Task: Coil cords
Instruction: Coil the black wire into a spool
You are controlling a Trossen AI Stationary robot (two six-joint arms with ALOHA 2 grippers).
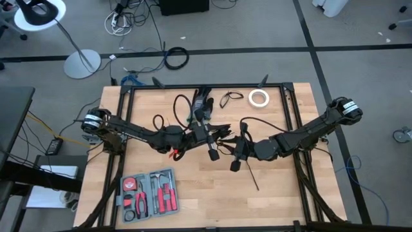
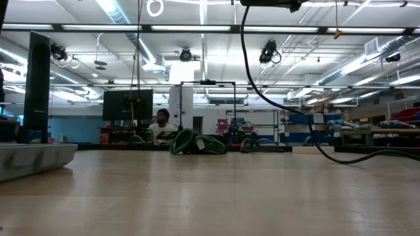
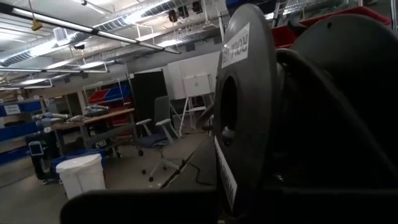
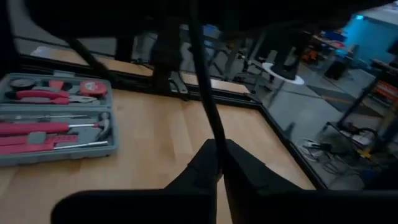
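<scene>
A wide band of bare wood is left along the near edge of the table [image 1: 277, 200], broken only at its left by the grey tool case [image 1: 149, 191], which is set just inside the near left corner; the far edge is crowded by the black frame rail and the clamps fixed to it. Both arms are brought in high toward the middle of the table. The right gripper [image 1: 235, 162] is held just right of centre, and in the right wrist view its fingers [image 4: 239, 165] are seen pressed together on a thin black cord [image 4: 205, 99]. That cord is seen in the high view as one slack line [image 1: 248, 171], looped behind the gripper and trailing off toward the near edge. The left gripper [image 1: 212, 153] is placed just left of the right one, among a tangle of black cord; whether its fingers are spread or closed cannot be told. A pair of black-framed glasses [image 1: 230, 98] is laid at the far edge, just beside the white tape roll [image 1: 259, 98]. The table is of pale wood planks; a grey floor with cables and a lamp base [image 1: 82, 63] is seen beyond it.
</scene>
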